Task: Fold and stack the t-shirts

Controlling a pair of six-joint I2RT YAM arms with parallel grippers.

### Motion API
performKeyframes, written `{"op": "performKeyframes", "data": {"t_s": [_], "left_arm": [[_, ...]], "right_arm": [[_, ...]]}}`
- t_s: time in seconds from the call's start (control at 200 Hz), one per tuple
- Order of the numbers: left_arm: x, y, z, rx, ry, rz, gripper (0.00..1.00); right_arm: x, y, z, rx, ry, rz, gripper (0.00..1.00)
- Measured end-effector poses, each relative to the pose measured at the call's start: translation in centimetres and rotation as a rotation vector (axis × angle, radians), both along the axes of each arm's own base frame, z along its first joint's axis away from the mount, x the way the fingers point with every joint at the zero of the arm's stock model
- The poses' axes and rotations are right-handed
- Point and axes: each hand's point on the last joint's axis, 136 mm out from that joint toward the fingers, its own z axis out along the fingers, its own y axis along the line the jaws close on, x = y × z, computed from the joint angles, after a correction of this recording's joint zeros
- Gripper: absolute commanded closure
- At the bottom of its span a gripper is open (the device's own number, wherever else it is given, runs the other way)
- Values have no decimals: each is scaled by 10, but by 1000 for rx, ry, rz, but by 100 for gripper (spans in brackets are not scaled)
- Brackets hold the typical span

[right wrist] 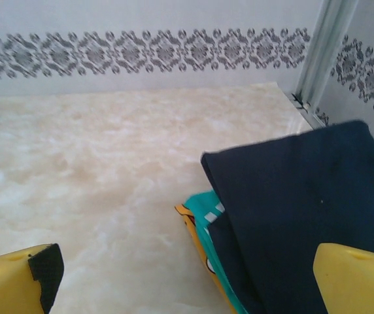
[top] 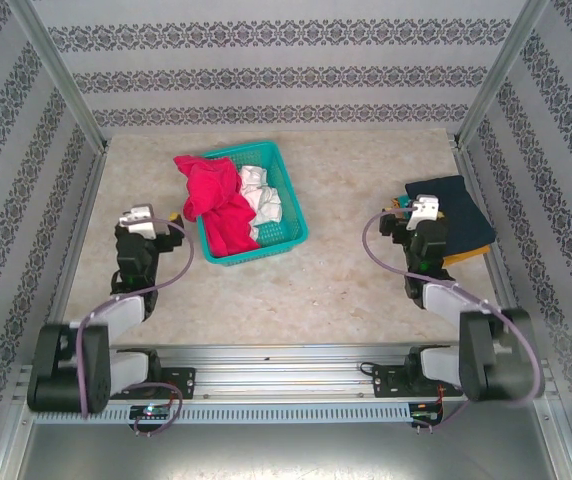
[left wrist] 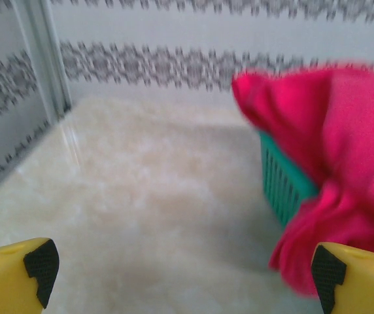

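Note:
A crimson-pink t-shirt point(top: 216, 200) hangs crumpled over the left rim of the teal basket point(top: 291, 205); the left wrist view shows the crimson-pink t-shirt point(left wrist: 334, 150) spilling down the teal basket point(left wrist: 280, 183). At the right, a folded navy t-shirt point(top: 456, 215) tops a stack, with a yellow-orange t-shirt point(top: 469, 254) beneath. In the right wrist view the navy t-shirt point(right wrist: 305, 209) covers a teal layer and the yellow-orange t-shirt point(right wrist: 197, 239). My left gripper point(top: 171, 216) is open, left of the basket. My right gripper point(top: 398, 207) is open at the stack's left edge. Both hold nothing.
White cloth point(top: 261, 195) lies inside the basket beside the pink shirt. Patterned walls and metal posts point(top: 61, 75) enclose the marbled tabletop point(top: 316, 290). An aluminium rail point(top: 286, 355) with both arm bases runs along the near edge.

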Motion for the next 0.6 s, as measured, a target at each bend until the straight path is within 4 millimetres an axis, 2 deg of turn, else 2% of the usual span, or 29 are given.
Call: {"op": "performKeyframes", "data": {"t_s": [0.105,0.21,0.36,0.495,0.599], "left_arm": [[0,-4,44,-14,-47,3,0],[4,-32,71,-21,-51,-47,0],[15,-97,77,-34,52,-156,0],[29,-159,79,-55,141,-232,0],[42,-194,72,-115,237,-226,0]], "right_arm": [[-8,6,30,13,-18,32,2],[-15,10,56,36,-14,43,2],[-29,20,79,41,26,67,2],[-38,27,87,45,97,101,2],[-45,41,92,47,152,158,2]]}}
